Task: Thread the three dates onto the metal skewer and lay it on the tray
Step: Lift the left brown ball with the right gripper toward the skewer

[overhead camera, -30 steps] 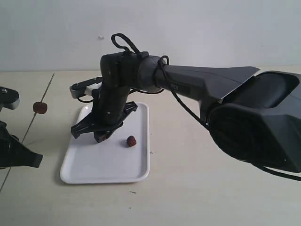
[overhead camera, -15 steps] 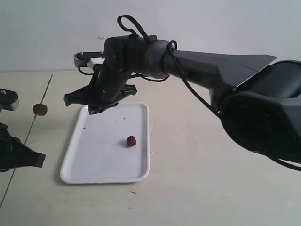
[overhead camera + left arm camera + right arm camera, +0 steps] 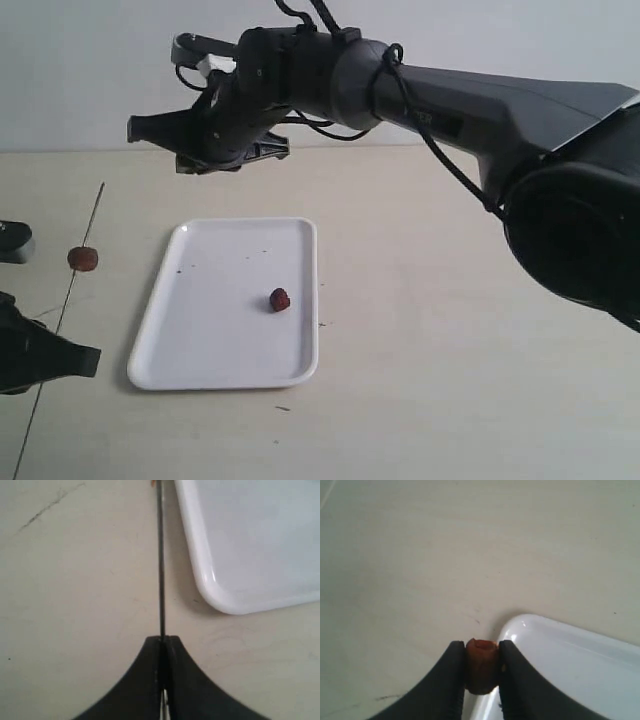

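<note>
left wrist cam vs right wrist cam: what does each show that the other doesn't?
Left wrist only: thin silvery metal skewer clamped in the left gripper, jaws shut. Right wrist only: wrinkled reddish-brown date pinched in the right gripper, between its jaws. Both: a rounded corner of the flat white tray and the pale tabletop.

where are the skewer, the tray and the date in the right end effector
metal skewer [image 3: 160,570], left wrist view, mid shaft
tray [image 3: 215,340], exterior view, bare floor
held date [image 3: 481,666], right wrist view, its front face
</note>
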`<state>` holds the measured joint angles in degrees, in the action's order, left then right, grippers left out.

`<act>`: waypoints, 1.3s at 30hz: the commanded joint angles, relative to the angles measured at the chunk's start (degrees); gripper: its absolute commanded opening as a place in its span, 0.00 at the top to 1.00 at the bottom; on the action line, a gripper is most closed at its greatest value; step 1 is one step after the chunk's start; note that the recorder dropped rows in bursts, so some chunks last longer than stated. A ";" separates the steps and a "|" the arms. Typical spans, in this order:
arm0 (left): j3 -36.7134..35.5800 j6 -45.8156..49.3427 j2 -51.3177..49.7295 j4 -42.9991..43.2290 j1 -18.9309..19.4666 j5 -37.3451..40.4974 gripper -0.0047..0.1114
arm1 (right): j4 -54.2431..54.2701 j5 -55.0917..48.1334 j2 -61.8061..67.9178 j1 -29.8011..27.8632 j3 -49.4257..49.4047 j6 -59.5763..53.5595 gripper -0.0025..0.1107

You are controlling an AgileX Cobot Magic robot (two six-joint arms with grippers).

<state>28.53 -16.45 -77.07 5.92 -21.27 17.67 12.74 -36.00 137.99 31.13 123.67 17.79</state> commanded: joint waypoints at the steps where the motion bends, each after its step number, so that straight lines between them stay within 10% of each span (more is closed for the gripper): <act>1: -0.30 -0.23 0.41 -2.57 0.03 -2.98 0.96 | 6.39 4.46 -0.79 -0.20 0.22 -2.89 0.78; 13: -0.30 -0.23 0.41 -2.92 -5.18 -8.83 0.96 | 24.04 6.65 -1.59 -0.20 0.22 -21.82 0.78; 39: -0.30 -0.70 0.41 -3.71 -1.36 -14.66 0.96 | 30.02 4.89 -5.96 -0.20 0.22 -39.34 0.77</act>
<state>28.53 -16.81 -77.07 2.80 -22.88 5.00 41.64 -31.26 132.82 31.13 123.67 -20.71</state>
